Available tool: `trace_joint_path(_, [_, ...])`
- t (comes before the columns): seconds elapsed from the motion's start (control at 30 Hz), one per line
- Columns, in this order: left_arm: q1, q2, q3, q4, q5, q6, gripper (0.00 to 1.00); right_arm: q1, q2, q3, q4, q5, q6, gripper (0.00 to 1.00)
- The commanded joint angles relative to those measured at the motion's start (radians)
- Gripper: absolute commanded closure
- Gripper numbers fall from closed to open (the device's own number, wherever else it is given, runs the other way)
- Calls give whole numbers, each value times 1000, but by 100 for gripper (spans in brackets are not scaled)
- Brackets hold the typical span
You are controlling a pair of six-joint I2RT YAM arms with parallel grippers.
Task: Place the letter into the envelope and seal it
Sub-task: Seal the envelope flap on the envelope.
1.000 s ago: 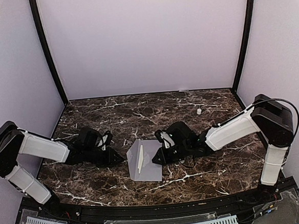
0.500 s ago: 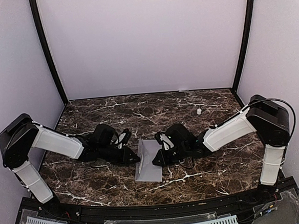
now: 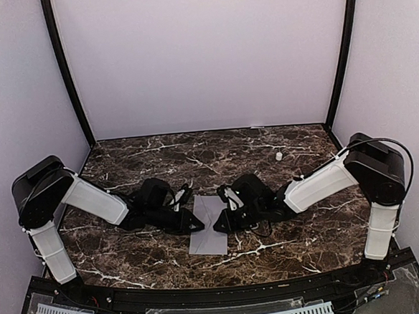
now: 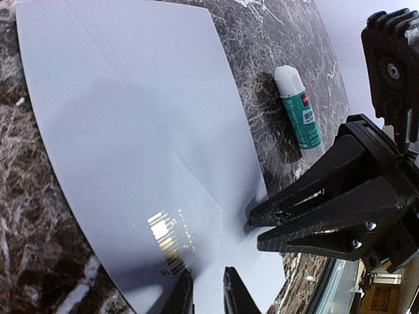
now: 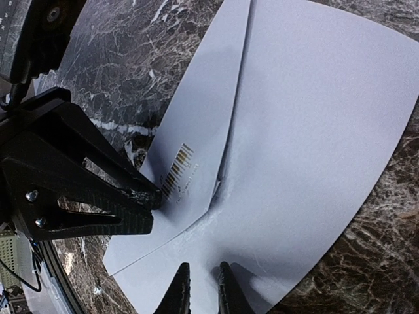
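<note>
The envelope [image 3: 209, 236] lies flat near the desk's [image 3: 288, 248] 6 o'clock. Left tool [image 3: 197, 222] at its 9 o'clock, right tool [image 3: 217, 225] at 3, both narrow (holding nothing), touch it. Uneven pressing may drag it, or the flap [image 5: 203, 118] springs open.

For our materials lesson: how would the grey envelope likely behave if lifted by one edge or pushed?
The envelope is a thin, creased sheet lying flat, so it would probably sag if lifted by an edge. It looks light, and the marble table looks polished, so a push would likely slide it.
</note>
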Motion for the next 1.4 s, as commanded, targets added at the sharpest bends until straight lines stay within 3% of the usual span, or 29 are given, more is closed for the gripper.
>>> trace_joint_path(0.0, [-7,23,-18,-40,-40,13,86,5,-63,24,-19,35,-2,87])
trace_joint_path(0.17, [-6,20,-42,-59,-49,22,88,-4,-71,75,-20,14,-14,87])
trace_joint_path(0.57, [-7,14,-47,-57,-51,24,91,-29,100,170,14,-57,0,90])
trace_joint_path(0.97, [-46,-91,-40,-105,-74,25,91,-50,176,143,24,-82,33,93])
trace_joint_path(1.37, [-70,-44,-162,35,-32,-71,92,-49,153,108,32,-133,34,94])
